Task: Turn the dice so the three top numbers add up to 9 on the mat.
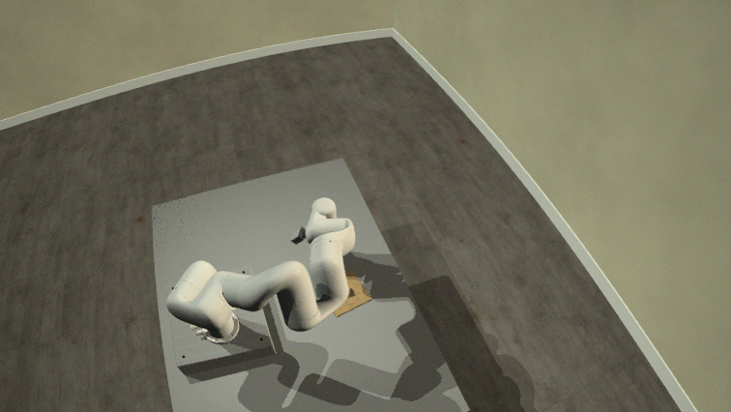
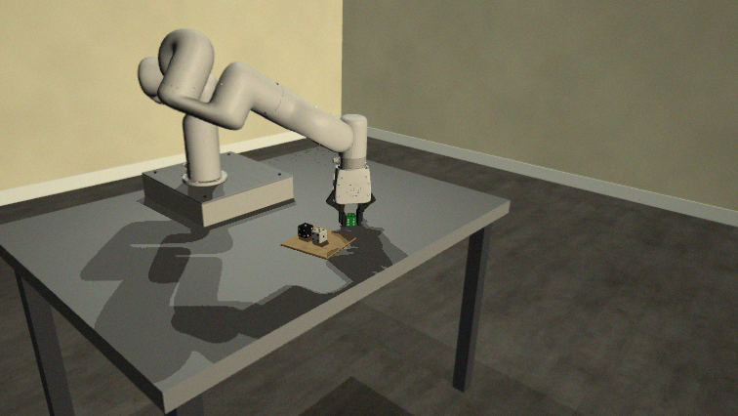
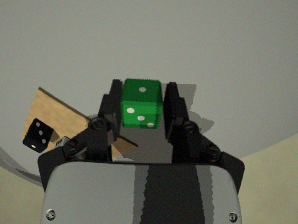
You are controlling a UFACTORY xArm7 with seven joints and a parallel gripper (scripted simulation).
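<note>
In the exterior view's lower middle, we see the black die (image 2: 305, 230) (image 3: 38, 135), then the white die (image 2: 319, 235) (image 3: 62, 142), both on the mat (image 1: 359, 305) (image 2: 302, 247) (image 3: 59, 111). Right of them, the green die (image 2: 350, 220) (image 3: 142, 103) sits off the mat, on the grey surface (image 1: 245, 207) (image 2: 423, 204) (image 3: 230, 50). Our jaws stand apart around it, not clamped.

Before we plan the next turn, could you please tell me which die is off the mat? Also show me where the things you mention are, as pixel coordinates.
The green die (image 2: 350, 220) (image 3: 141, 103), between the end effector's fingers; the black and white dice sit on the mat.
</note>
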